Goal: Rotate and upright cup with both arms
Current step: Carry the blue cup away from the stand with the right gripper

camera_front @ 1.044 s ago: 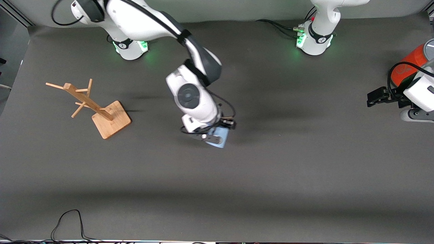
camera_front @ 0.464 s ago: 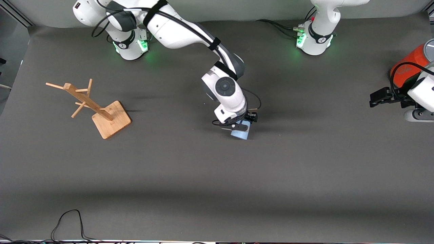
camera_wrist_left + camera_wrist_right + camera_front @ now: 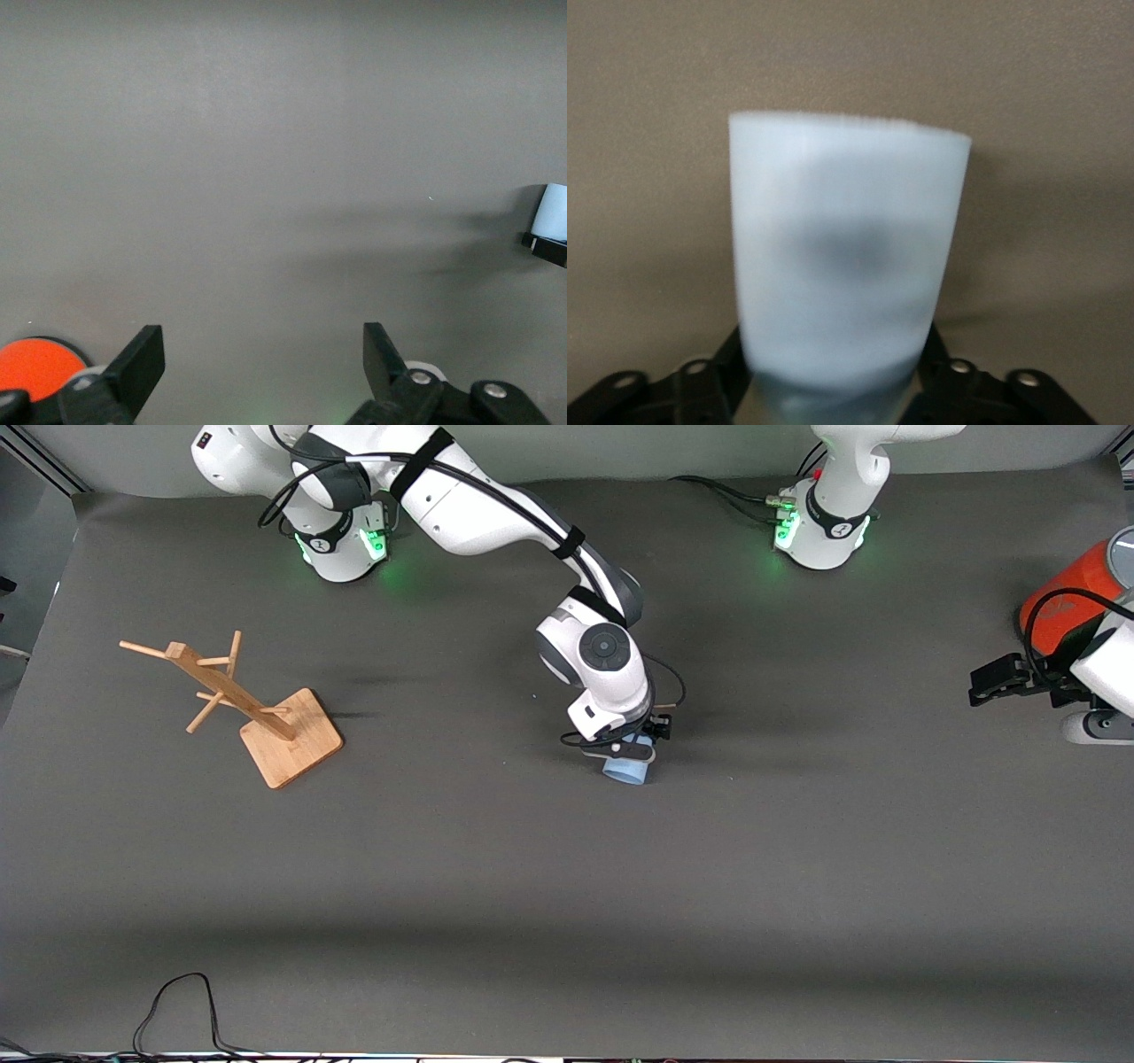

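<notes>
We have the cup [image 3: 627, 766] near the middle of the table [image 3: 567, 886], between the fingers of the right gripper [image 3: 624, 750], and we cannot tell if it pinches or releases. We should release slowly, so it stays on its side. The left gripper [image 3: 985, 682] waits spread beside the orange can [image 3: 1063, 602]; the grey mat has much free room.

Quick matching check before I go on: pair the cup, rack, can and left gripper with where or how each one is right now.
Things:
1. cup
2. wooden rack
3. orange can
4. left gripper

States:
A. open, empty, over bare table
B. stands toward the right arm's end of the table
C. mid-table, at the right gripper
D. grey-lidded, at the left arm's end of the table

Pairs: 1-C, 2-B, 3-D, 4-A
</notes>
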Controlling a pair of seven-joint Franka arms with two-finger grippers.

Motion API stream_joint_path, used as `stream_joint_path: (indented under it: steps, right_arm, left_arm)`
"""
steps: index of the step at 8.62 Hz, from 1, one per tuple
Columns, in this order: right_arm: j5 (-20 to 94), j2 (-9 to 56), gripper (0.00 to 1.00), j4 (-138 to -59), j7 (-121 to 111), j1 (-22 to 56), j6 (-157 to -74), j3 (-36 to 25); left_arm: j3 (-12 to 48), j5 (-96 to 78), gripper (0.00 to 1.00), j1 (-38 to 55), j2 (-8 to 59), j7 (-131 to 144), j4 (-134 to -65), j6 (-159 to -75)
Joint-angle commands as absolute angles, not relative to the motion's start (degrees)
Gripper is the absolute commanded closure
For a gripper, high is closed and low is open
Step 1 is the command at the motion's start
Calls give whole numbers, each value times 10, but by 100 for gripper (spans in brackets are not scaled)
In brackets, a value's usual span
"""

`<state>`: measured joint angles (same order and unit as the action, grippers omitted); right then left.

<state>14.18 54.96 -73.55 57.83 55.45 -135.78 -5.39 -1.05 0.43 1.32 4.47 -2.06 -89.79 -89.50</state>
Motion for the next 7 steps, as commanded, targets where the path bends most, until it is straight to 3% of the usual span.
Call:
stream_joint_path:
  steps: [1, 4, 7]
  right_arm:
    - [132, 546, 0, -730, 602, 560, -1361, -61]
    - [131, 513, 0, -732, 595, 556, -1308, -62]
    - [131, 384, 0, -834, 510, 553, -1252, -87]
  left_arm:
    - [-11, -3, 0, 12, 33, -24, -909, -902]
    - [-11, -4, 0, 11, 33, -24, -908, -902]
    - [-11, -4, 0, 12, 36, -24, -909, -907]
